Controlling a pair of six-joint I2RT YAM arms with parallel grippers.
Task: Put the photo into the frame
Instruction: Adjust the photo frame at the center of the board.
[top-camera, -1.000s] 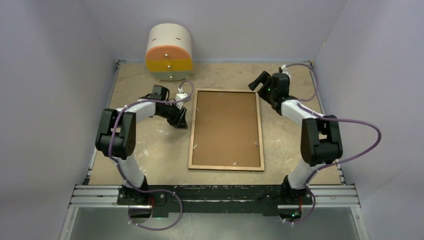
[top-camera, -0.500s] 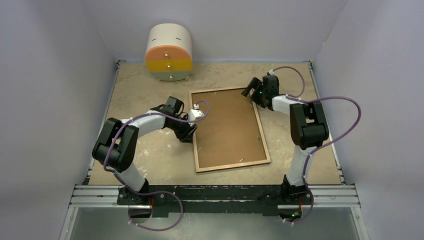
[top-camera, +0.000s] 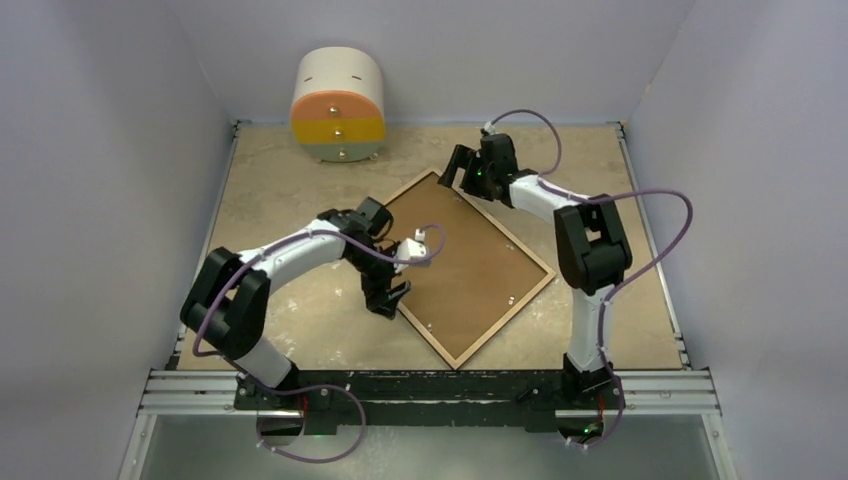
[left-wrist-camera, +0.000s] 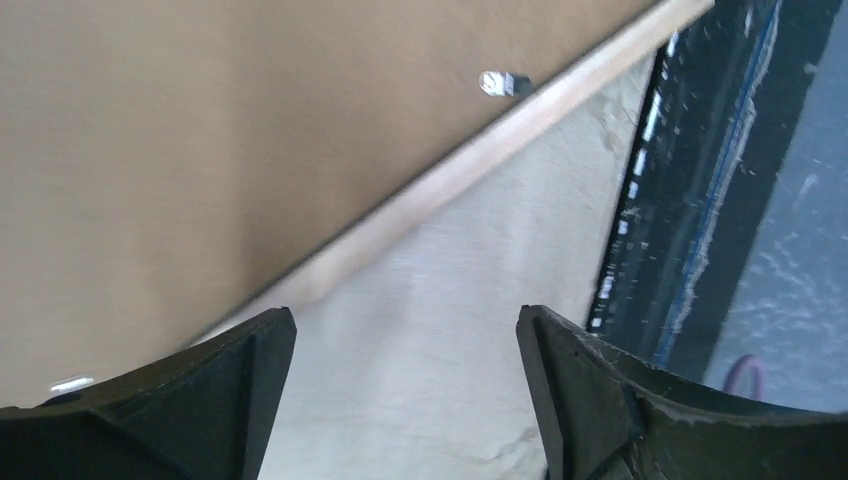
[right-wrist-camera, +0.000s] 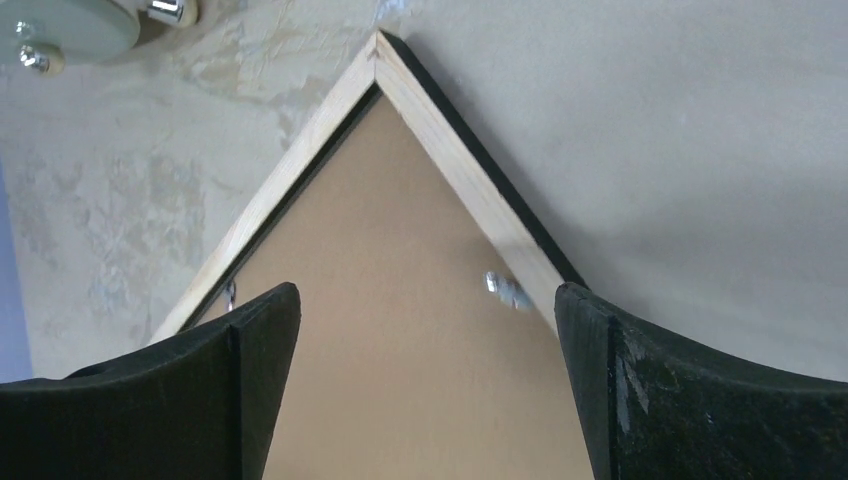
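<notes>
Frame (right-wrist-camera: 460, 170) corner sits between right jaws, seemingly untouched.

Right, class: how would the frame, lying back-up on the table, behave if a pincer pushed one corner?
Probably stiff: the frame shows straight wooden rails. Lying flat and thin, it would likely slide and swivel on the table, not tip.

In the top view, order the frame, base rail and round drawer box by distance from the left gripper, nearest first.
1. frame, beside the left gripper
2. base rail, near edge
3. round drawer box, far left
</notes>
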